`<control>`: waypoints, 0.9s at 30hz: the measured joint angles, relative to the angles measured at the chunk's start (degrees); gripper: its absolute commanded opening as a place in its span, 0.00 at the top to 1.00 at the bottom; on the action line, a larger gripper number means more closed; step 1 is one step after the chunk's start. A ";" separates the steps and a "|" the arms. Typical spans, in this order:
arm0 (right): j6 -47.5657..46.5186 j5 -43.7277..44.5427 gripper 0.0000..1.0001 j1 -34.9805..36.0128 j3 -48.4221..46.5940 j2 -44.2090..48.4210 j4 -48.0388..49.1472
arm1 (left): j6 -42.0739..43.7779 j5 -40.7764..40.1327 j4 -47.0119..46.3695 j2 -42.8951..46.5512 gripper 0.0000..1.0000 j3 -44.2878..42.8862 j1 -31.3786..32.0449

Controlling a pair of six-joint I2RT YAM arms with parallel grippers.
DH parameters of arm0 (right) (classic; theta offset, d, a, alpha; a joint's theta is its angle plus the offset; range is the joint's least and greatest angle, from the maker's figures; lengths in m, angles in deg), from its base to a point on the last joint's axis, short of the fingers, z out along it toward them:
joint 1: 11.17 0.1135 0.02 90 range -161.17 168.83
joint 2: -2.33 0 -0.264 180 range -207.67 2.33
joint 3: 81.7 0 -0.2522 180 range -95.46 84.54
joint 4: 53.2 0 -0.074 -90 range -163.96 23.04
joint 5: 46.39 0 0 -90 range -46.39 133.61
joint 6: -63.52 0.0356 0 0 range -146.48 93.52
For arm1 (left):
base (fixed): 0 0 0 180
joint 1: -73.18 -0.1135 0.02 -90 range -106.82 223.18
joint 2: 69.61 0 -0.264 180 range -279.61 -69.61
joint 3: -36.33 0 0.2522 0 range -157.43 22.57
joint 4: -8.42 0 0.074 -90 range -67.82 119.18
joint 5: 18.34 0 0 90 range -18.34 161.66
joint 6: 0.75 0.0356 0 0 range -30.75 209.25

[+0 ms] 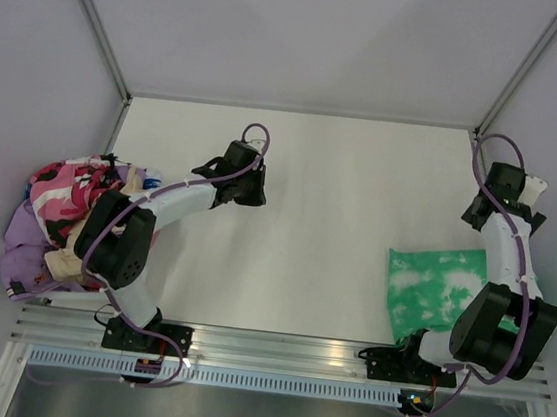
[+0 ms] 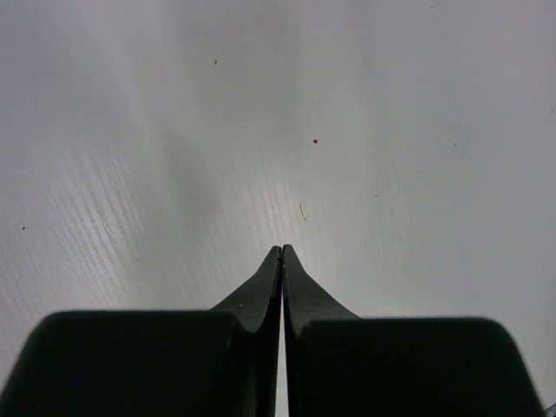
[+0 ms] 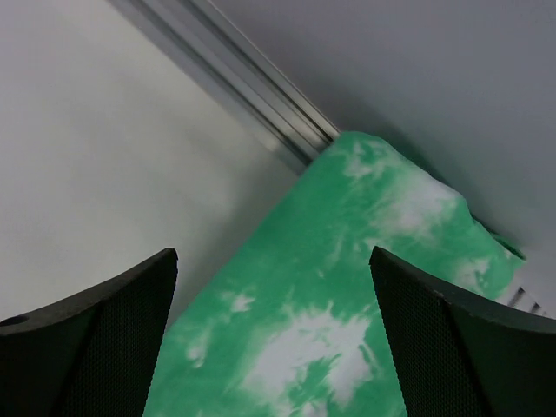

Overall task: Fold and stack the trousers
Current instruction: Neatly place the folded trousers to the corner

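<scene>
The trousers [image 1: 436, 287], bright green with white tie-dye mottling, lie folded flat at the near right of the table, partly under the right arm. In the right wrist view they [image 3: 347, 261] fill the lower right. My right gripper [image 1: 481, 214] is open and empty, hovering beyond the trousers' far edge; in its own view [image 3: 271, 261] the jaws stand wide apart over the fabric without touching it. My left gripper [image 1: 251, 180] is over the bare table middle. In its view [image 2: 282, 252] the fingers are pressed together with nothing between them.
A heap of other clothes [image 1: 62, 209], pink, purple and patterned, lies at the left edge of the table beside the left arm. An aluminium rail [image 3: 234, 82] and grey walls bound the white table [image 1: 339, 205]. A rail [image 1: 283, 348] runs along the near edge.
</scene>
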 measured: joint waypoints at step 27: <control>-4.59 4.13 0.72 -24.57 18.97 -8.00 16.79 | -0.02 -0.31 5.81 -5.79 0.98 -9.44 0.00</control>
